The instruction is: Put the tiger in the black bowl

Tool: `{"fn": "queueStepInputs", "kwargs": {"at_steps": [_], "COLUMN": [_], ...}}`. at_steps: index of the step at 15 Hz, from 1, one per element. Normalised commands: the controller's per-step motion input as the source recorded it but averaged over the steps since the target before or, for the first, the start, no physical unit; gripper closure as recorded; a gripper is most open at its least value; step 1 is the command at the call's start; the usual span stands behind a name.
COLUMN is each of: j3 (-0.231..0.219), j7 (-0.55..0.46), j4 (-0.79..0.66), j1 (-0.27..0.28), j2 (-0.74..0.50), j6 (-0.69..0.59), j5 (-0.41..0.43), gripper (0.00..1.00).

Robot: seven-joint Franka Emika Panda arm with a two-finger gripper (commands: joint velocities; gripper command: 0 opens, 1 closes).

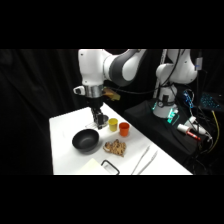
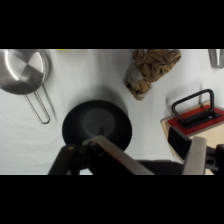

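Two task objects lie on the white desk (image 1: 65, 145): the tiger (image 1: 115, 147) and the black bowl (image 1: 86, 140), set just beside each other but apart, with a strip of bare surface between them. The pincer (image 1: 99, 121) hangs above the far edge of the black bowl, holding nothing; in the wrist view its two fingers (image 2: 112, 155) rise from the bottom edge spread wide, one at the bowl's near rim, the other off to the right. Seen from the wrist, the black bowl (image 2: 97, 125) sits directly beyond the pincer (image 2: 155, 160), and the tiger (image 2: 150, 70) lies farther out, past the bowl and to the right, with its long axis running obliquely from the bowl's side toward the upper right. The coming move therefore seems to turn on a reach past the bowl toward the toy, with the fingers turned to close across its narrower width. Beyond the pincer in the side view stand a yellow cup (image 1: 113, 124) and an orange cup (image 1: 123, 129); metal tongs (image 1: 144, 161) lie past the tiger. A steel saucepan (image 2: 22, 70) and a black-handled red block (image 2: 197, 112) flank the bowl in the wrist view.
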Motion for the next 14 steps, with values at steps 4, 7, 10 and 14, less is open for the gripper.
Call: {"fn": "queueStepInputs", "kwargs": {"at_steps": [4,7,10,14], "j3": [-0.119,-0.153,-0.147,-0.178], "j7": [0.66,0.49,0.38,0.35], "j4": [-0.13,-0.12,-0.06,0.02], "j1": [0.196,0.229,0.224,0.220], "j2": [0.13,0.14,0.18,0.22], "j6": [0.39,0.26,0.23,0.27], "j5": [-0.228,-0.206,-0.108,-0.047], "gripper": [0.00,0.00,0.00,0.00]}}
